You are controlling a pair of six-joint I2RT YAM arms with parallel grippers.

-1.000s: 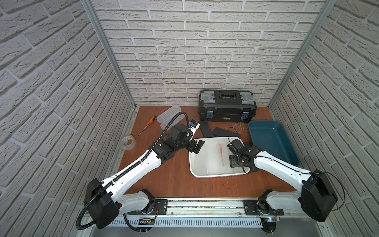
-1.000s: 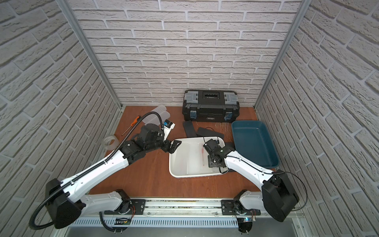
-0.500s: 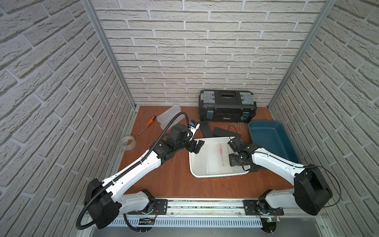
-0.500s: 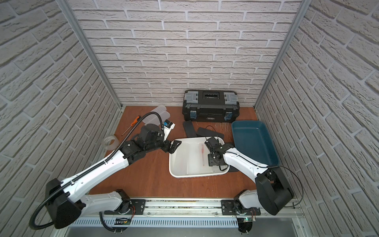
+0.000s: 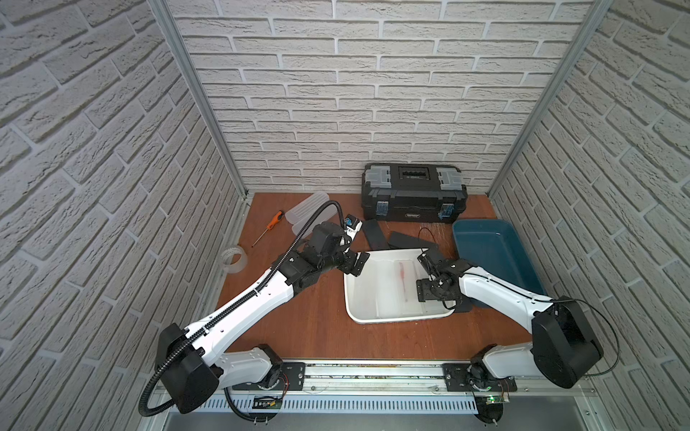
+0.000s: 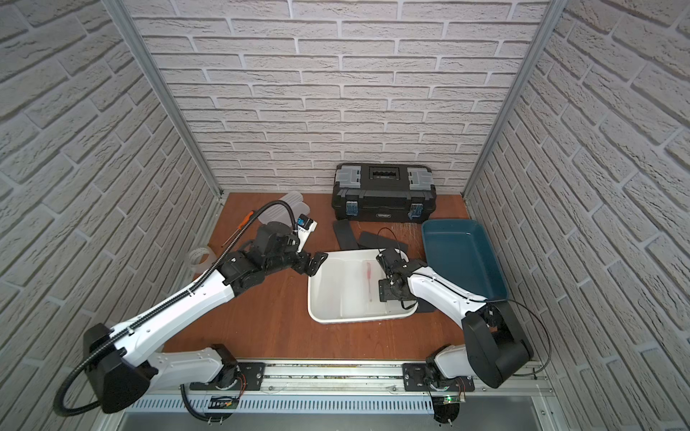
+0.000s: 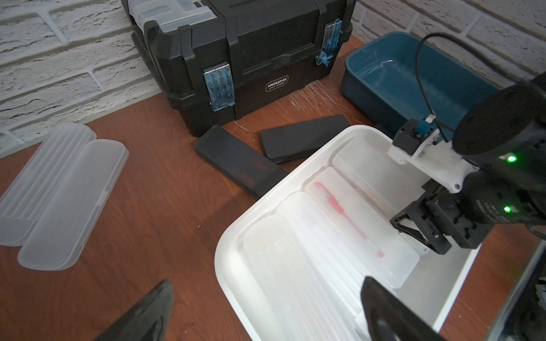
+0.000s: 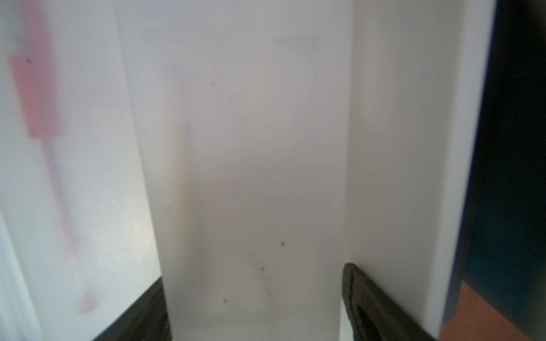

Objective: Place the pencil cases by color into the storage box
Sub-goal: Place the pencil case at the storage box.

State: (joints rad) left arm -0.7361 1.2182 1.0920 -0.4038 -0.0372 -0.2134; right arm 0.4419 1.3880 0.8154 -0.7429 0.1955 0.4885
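The right gripper (image 8: pixel 254 301) sits low in the white bin (image 5: pixel 392 319), a jaw on each side of a white case (image 8: pixel 251 177) — I cannot tell if it pinches it or not. The left gripper (image 5: pixel 356 264) hangs wide open, empty, at the bin's corner. If the right one lifts while a jaw drags, the case may tip out. Two black cases (image 7: pixel 236 159) lie just behind the bin.
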